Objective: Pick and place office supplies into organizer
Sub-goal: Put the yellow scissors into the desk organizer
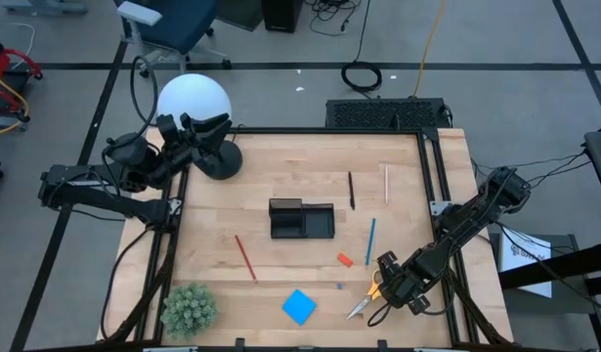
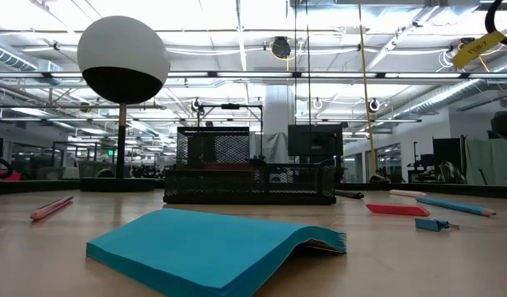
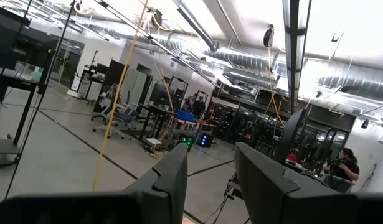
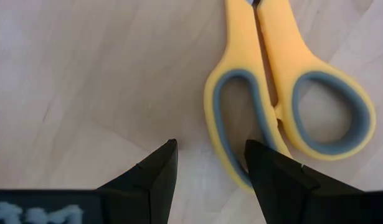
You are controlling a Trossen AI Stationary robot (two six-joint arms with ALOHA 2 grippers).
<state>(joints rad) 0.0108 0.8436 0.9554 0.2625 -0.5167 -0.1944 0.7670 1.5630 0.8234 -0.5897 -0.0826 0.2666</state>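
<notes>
Yellow-handled scissors (image 1: 364, 298) lie flat on the table near its front right, handles (image 4: 284, 93) toward the right edge. My right gripper (image 4: 210, 149) points down just over them, open, bare wood between its fingers; one finger (image 4: 272, 174) stands over the end of one handle loop. In the high view this gripper (image 1: 383, 282) is at the scissors' handle end. The black organizer (image 1: 301, 219) stands mid-table. A blue note pad (image 1: 299, 306) lies at the front. My left gripper (image 3: 210, 152) is raised at the far left by the lamp, open, with nothing in it.
A red pencil (image 1: 245, 257), blue pen (image 1: 370, 241), orange-red eraser (image 1: 345, 259), black pen (image 1: 351, 190) and pale pencil (image 1: 386, 183) lie around the organizer. The white globe lamp (image 1: 193, 103) stands at the far left corner, a green plant (image 1: 189, 309) at the front left.
</notes>
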